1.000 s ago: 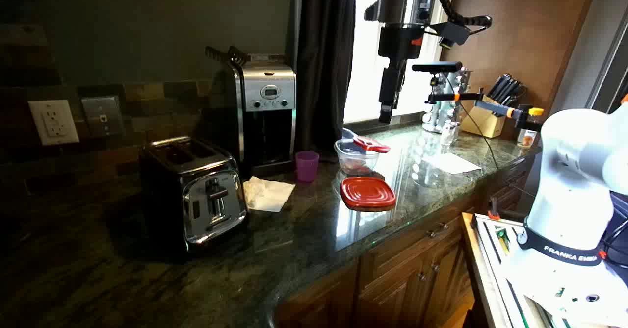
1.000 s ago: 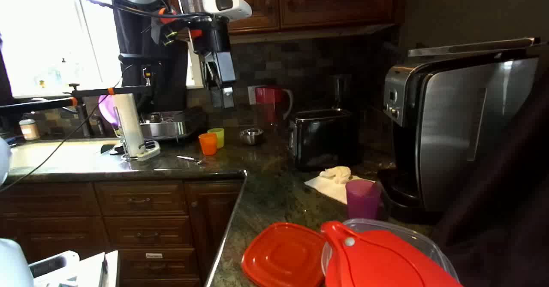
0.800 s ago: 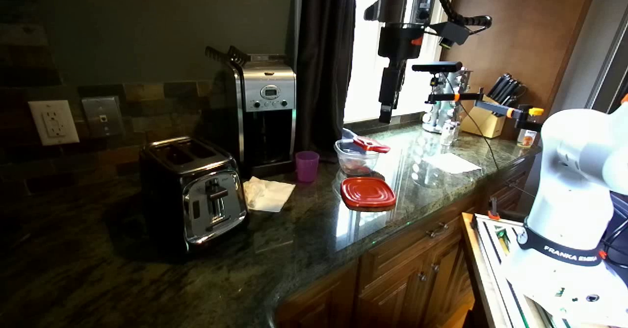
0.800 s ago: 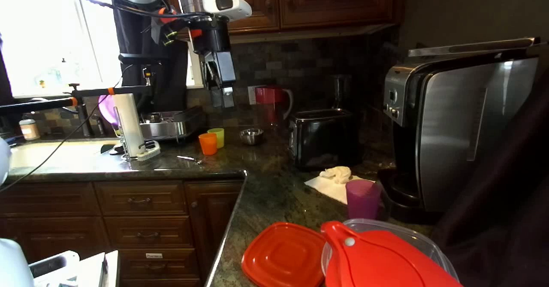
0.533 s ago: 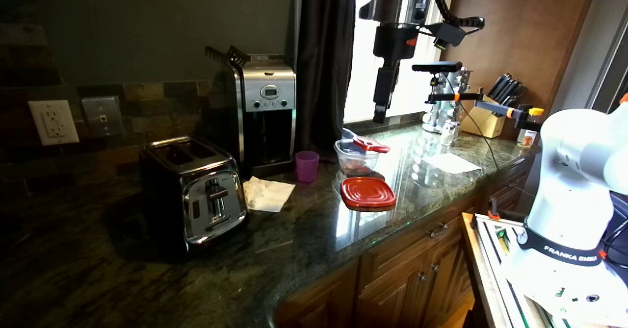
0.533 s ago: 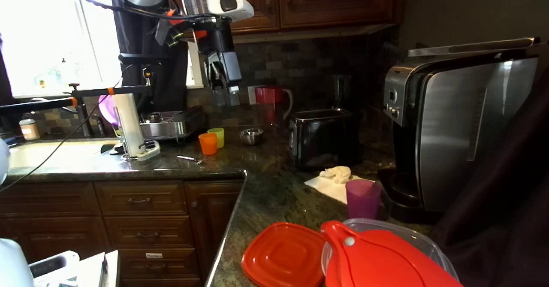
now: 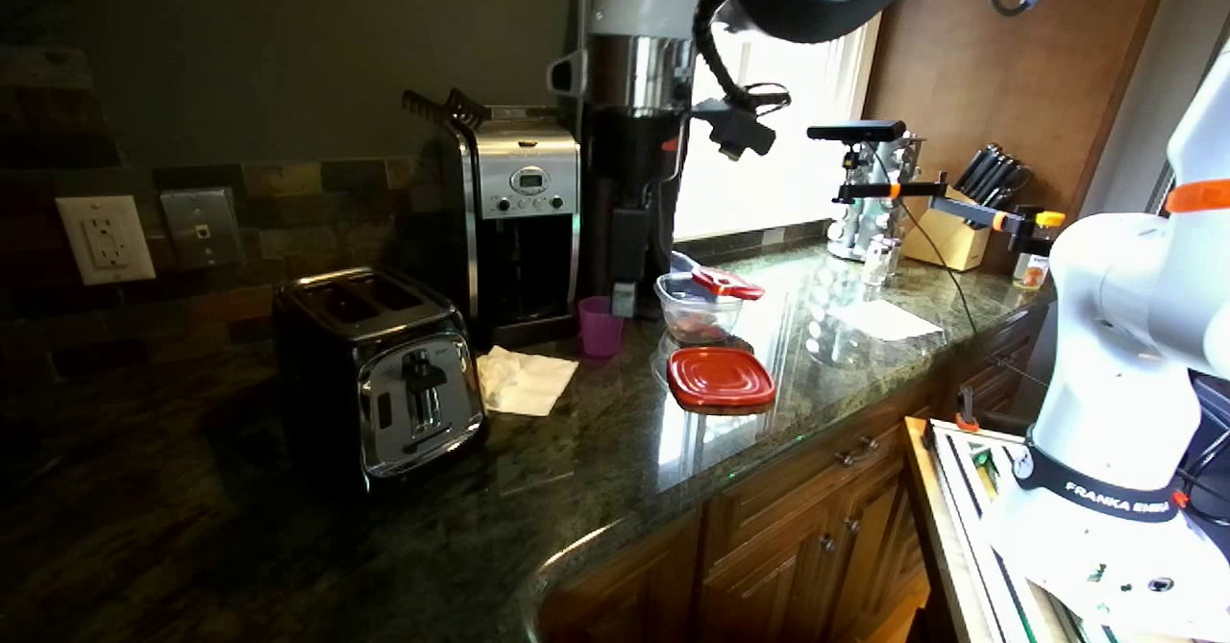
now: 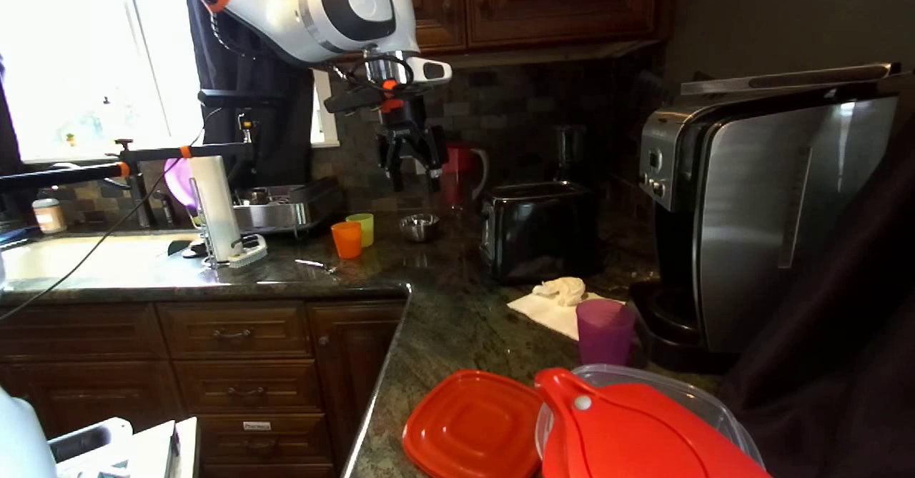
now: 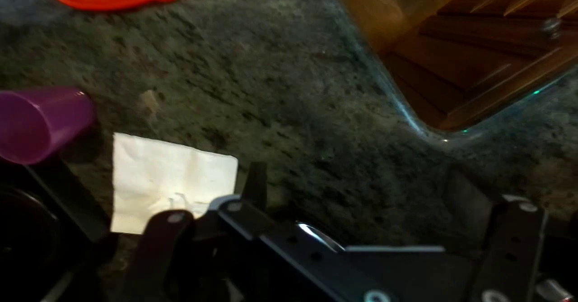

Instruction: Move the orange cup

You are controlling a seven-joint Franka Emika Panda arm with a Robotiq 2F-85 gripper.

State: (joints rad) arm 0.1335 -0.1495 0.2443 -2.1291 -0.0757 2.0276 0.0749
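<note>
The orange cup [image 8: 347,241] stands upright on the dark counter in an exterior view, just in front of a yellow-green cup [image 8: 365,228]. It is out of view in the wrist view and in the exterior view with the toaster's front. My gripper [image 8: 414,178] is open and empty, fingers pointing down, in the air above counter height, to the right of the orange cup in that picture. In the other picture from outside, the gripper [image 7: 625,299] overlaps the purple cup. In the wrist view the two fingers [image 9: 356,180] are wide apart with only counter between them.
A toaster [image 8: 540,235], a purple cup [image 8: 605,331], a white napkin [image 9: 174,171], a red lid [image 8: 475,424] and a coffee maker [image 8: 793,221] stand along the counter. A metal bowl [image 8: 419,228], red pitcher [image 8: 455,171] and paper towel roll [image 8: 216,206] are near the cups. A camera arm [image 8: 186,151] crosses the left.
The arm has swung over: the gripper moved left and lower in one picture, rightward in the other, and turned so both spread fingers show. The orange cup has not moved.
</note>
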